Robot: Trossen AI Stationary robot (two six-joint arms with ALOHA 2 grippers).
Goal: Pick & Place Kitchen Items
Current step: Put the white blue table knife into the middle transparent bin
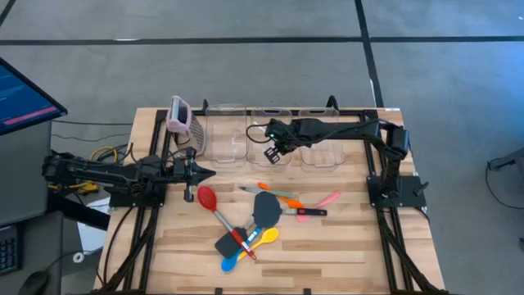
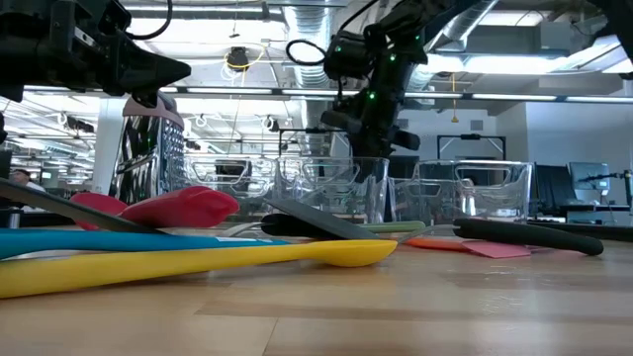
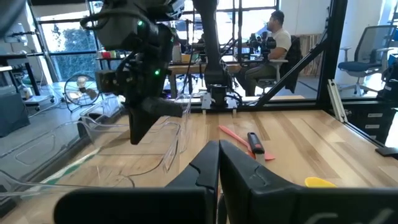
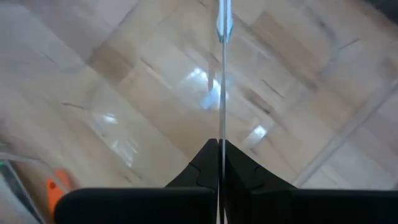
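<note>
Currently, the right gripper (image 1: 273,154) is pinched on a thin clear-teal tool (image 4: 224,28), apparently for release into the bins (image 1: 270,123) at the worktop's far edge. The left gripper (image 1: 205,173), closed and empty, is parked leftward.

Yellow spoon (image 2: 198,259) lying foremost; clear bins (image 2: 336,188) behind utensils.

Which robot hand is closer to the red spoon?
The left. The left gripper, shut, points at a spot on the table just above the red spoon in the high view. The right gripper, also shut, hangs farther off, by the clear bins.
</note>
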